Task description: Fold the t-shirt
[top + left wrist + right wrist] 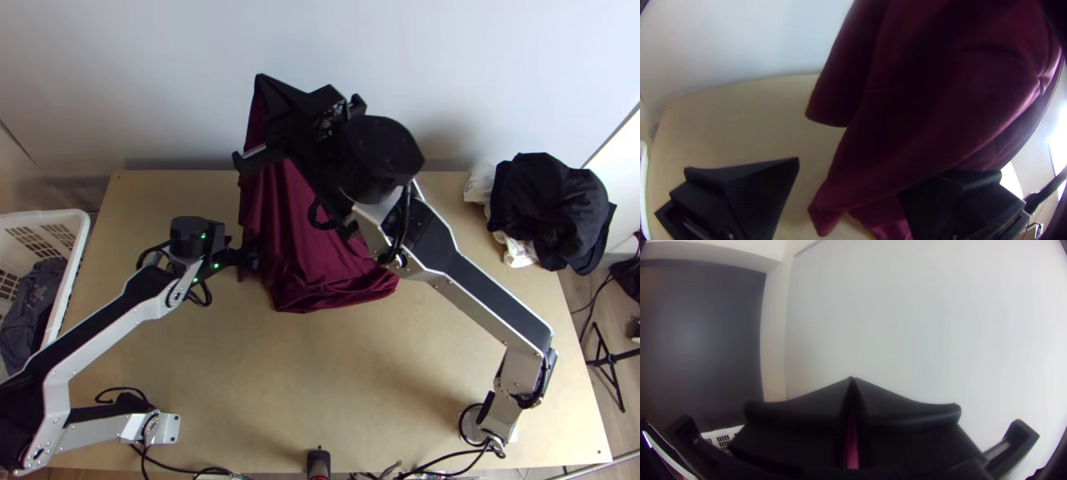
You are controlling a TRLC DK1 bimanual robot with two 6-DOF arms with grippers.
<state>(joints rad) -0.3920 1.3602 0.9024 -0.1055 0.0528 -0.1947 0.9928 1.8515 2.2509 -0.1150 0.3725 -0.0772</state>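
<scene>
the right gripper (262,83) clamps the raised maroon t-shirt (300,240); the left gripper (253,258) has fingers apart at its edge.

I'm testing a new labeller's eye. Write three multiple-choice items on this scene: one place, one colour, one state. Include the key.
1. Where is the white slatted plastic basket?
A. On the middle of the light wooden table
B. Beside the table, at the top view's left edge
C. Beneath the right arm's base

2. What colour is the t-shirt?
A. Maroon
B. Yellow
C. Green

3. What is the state of the right gripper?
A. Wide open
B. Shut with no cloth between its fingers
C. Shut on the t-shirt

Key:
1. B: the top view shows its rim past the table's left side.
2. A: the hanging cloth is a deep wine red in the top view.
3. C: in the right wrist view its fingertips meet, with a maroon strip between the fingers.
</scene>
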